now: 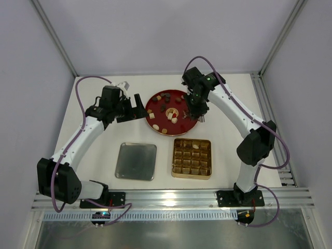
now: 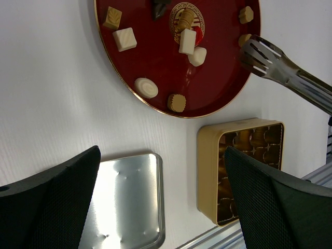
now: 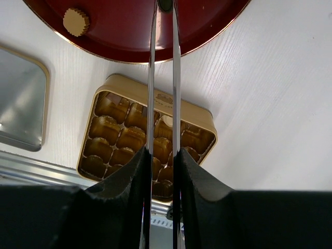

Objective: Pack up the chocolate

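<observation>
The right gripper (image 3: 162, 155) is narrowed to a slim gap, its fingers clamping the handles of steel tongs (image 3: 152, 78). The tong tips sit nearly together over the rim of the red plate (image 2: 155, 78), just beside a tan chocolate (image 2: 245, 39); whether they pinch anything I cannot tell. Under the tongs lies the gridded gold tin (image 3: 119, 85), with one cream piece (image 1: 195, 146) inside. More chocolates lie scattered across the plate. The left gripper (image 1: 134, 110) gapes wide and holds nothing, beside the plate, with a silver lid (image 2: 129, 197) nearer its base

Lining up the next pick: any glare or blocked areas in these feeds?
Top external: even light, soft shadows. Left wrist: glare on the silver tray; left gripper's fingers black out both bottom corners. Right wrist: tongs and right gripper's fingers hide part of the gold tin.
</observation>
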